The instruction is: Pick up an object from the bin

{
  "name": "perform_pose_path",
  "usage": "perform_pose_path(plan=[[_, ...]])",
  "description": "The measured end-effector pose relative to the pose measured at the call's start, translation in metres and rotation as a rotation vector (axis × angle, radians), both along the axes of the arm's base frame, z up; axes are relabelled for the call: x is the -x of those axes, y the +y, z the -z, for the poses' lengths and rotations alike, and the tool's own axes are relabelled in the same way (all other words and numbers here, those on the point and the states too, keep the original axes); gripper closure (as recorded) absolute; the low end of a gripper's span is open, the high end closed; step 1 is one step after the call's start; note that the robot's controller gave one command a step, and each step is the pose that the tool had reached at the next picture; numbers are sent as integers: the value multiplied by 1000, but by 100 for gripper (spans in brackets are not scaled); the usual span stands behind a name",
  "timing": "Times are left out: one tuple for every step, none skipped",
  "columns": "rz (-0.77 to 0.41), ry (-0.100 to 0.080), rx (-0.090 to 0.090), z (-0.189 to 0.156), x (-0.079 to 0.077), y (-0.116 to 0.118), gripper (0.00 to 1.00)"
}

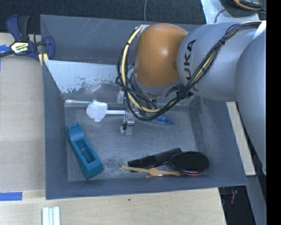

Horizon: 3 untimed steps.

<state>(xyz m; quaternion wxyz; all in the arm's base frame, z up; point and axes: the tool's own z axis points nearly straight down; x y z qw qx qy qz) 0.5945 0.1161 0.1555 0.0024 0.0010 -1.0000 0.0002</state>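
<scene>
Gripper [127, 126] at frame centre, jaw state not discernible, just beside the clear handle of a white-headed brush [97, 110] in the upper middle of the bin [54, 149] — long axis left–right, head leftward of the gripper.

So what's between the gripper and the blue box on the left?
Nothing: the camera view shows bare bin floor from the gripper to the blue box; the white brush lies farther back.
</scene>
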Motion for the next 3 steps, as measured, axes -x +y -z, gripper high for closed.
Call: perform_pose_path(plan=[[2, -8, -1, -4, -2, 0, 0], [67, -14, -3, 60, -4, 20, 0], [-19, -20, -2, 68, -1, -12, 100]])
